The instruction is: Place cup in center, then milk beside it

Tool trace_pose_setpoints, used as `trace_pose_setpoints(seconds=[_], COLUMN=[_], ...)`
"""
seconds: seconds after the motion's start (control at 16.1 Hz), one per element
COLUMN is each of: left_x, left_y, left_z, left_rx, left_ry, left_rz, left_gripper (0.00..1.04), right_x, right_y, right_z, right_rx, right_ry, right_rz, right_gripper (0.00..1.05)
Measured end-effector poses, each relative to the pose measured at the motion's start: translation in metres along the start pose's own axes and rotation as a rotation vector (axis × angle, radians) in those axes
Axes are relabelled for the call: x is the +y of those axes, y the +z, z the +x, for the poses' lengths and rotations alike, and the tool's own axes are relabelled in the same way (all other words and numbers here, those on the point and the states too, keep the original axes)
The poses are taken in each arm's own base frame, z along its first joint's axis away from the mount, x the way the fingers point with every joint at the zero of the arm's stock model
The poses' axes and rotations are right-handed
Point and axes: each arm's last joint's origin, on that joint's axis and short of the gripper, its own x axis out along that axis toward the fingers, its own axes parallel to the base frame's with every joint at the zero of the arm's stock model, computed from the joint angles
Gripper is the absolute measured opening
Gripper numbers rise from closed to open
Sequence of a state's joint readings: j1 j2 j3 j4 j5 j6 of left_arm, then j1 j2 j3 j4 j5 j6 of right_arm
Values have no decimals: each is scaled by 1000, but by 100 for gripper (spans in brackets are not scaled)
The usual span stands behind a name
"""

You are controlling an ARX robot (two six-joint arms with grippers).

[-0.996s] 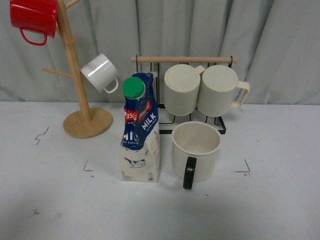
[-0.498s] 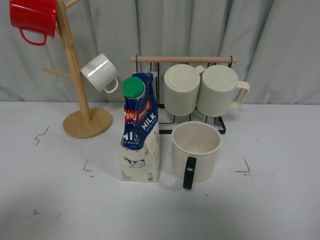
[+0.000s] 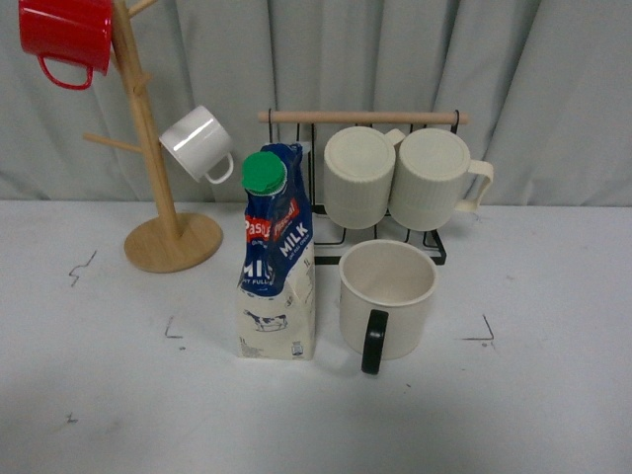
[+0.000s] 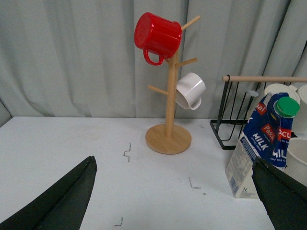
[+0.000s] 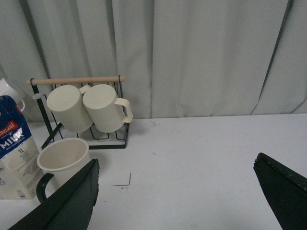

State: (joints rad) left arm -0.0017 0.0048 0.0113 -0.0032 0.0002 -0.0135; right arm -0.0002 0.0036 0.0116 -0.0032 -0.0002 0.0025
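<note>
1. Front view: a wide cream cup (image 3: 387,297) stands upright on the pale table (image 3: 553,395), mouth up, black handle turned toward the camera. Just to its left stands the milk (image 3: 277,262), a tall blue and white carton, long axis vertical, with a green cap on top, red labels and a cow drawing low on its face. Behind them a black wire rack (image 3: 434,242) with a wooden bar holds two ribbed cream mugs (image 3: 400,178) lying sideways. A wooden mug tree (image 3: 158,197) at the left carries a red mug (image 3: 67,35) and a white mug (image 3: 197,143). Neither arm shows.

2. Left wrist view: the left gripper (image 4: 175,194) has its dark fingers spread wide, holding nothing. The milk (image 4: 261,146) stands beyond one finger.

3. Right wrist view: the right gripper (image 5: 175,194) is likewise spread wide and empty. The cup (image 5: 62,160) and milk (image 5: 14,153) stand together beyond one finger.
</note>
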Motion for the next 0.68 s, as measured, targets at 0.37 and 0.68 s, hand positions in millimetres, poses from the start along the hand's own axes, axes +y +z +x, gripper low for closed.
trace_pose_setpoints(seconds=[0.37, 0.68], left_x=[0, 0], left_y=[0, 0], left_z=[0, 0], left_rx=[0, 0], left_ry=[0, 0], left_rz=[0, 0], left_gripper=[98, 98], right_x=[0, 0], right_y=[0, 0], right_z=[0, 0], right_rx=[0, 0], right_ry=[0, 0], right_rz=[0, 0], right_gripper=[98, 98])
